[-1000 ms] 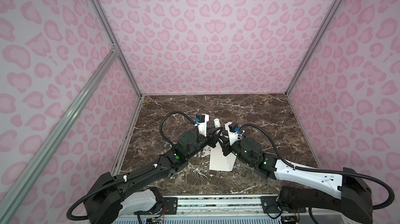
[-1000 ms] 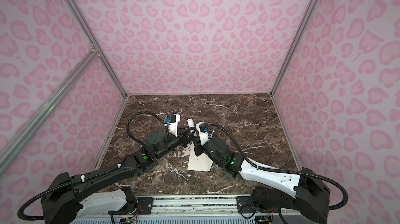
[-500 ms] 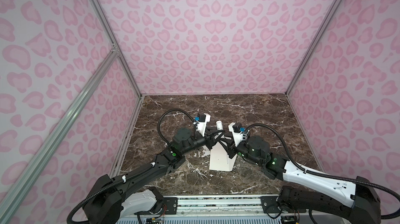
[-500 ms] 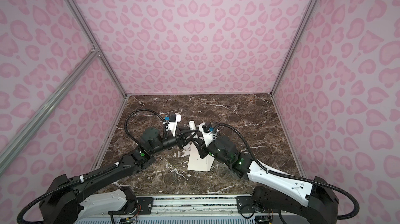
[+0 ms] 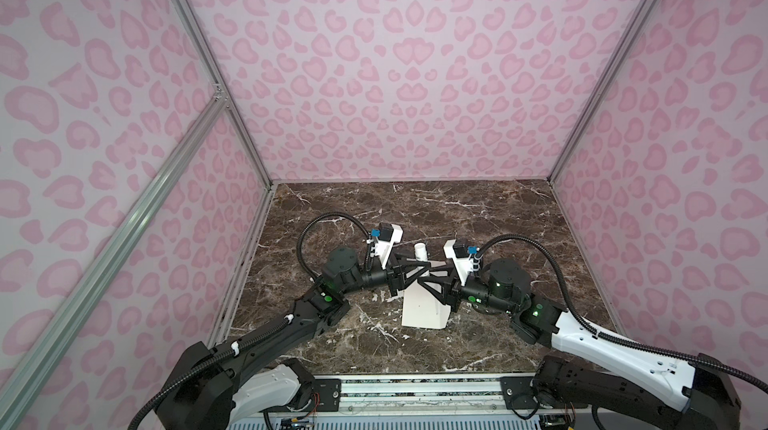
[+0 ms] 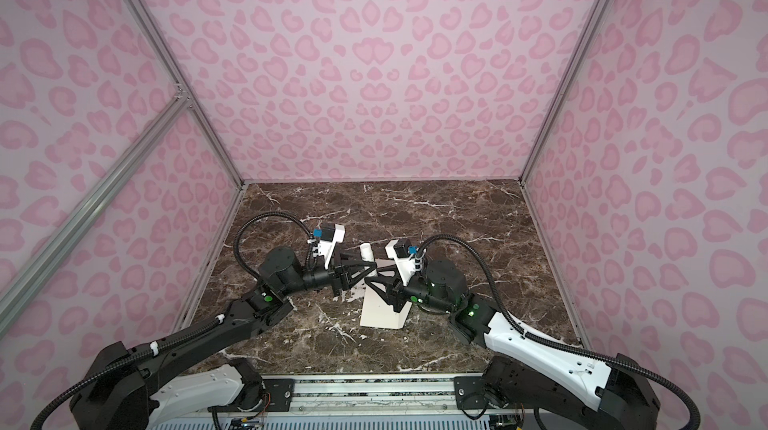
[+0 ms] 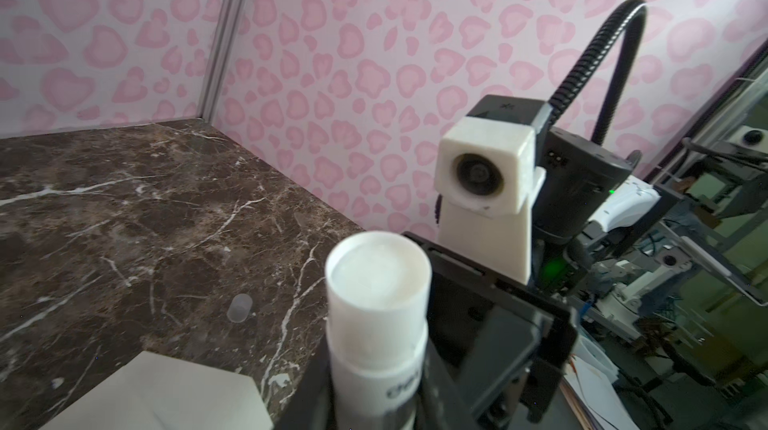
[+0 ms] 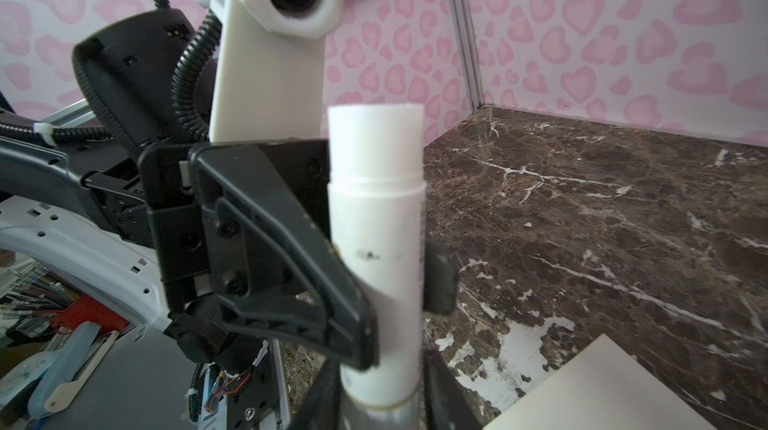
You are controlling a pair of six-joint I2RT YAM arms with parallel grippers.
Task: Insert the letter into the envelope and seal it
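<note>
hidden: the far end of the envelope (image 5: 419, 309) is covered by both tools in both top views, and only a corner of it is caught in each wrist view. The base of the white stick (image 5: 419, 250) is cut off in the wrist views.
envelope: it is laid flat midway between the left and right edges of the surface (image 5: 415, 208), in the front half.
left tool (image 8: 395, 303): it is clamped on the upright white stick, above the envelope.
right tool (image 8: 382, 413): its fingers are set on either side of the stick's lower end. Whether they press on it cannot be told.
arms: both are stretched in low from the front corners, with the tools pointed at each other.
cap (image 7: 240, 308): small and translucent, it is seen lying on the surface, apart from the envelope.
</note>
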